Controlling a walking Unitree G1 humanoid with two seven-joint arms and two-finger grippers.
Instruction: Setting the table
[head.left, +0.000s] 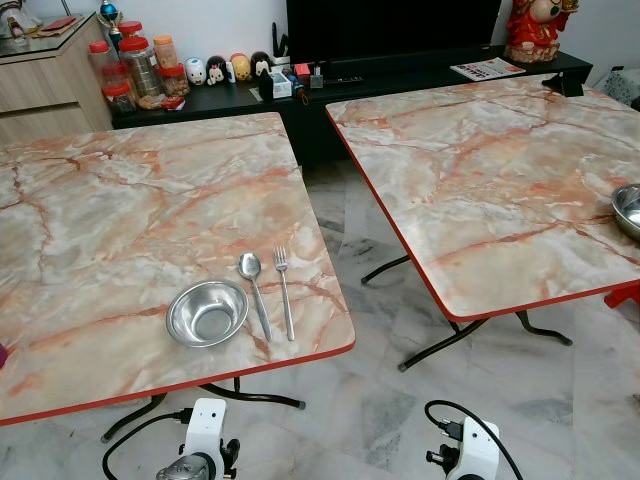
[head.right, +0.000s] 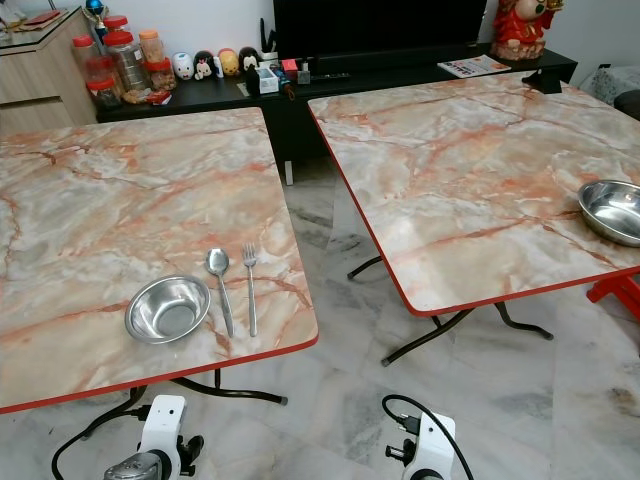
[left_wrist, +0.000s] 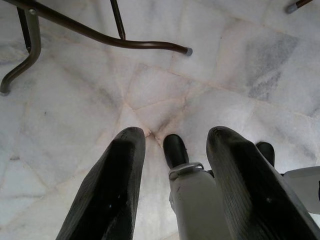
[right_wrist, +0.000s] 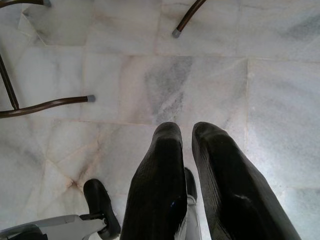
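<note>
Empty steel bowl on left counter, spoon and fork beside it, second bowl on right counter, left hand spread, right hand nearly pressed together, both over floor.

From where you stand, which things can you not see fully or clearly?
- Second bowl: cut by the left eye view's right edge.
- Jars on the black cabinet: contents too small to tell.
- Magazine: print too small.
- Red object: hidden behind the right table.
</note>
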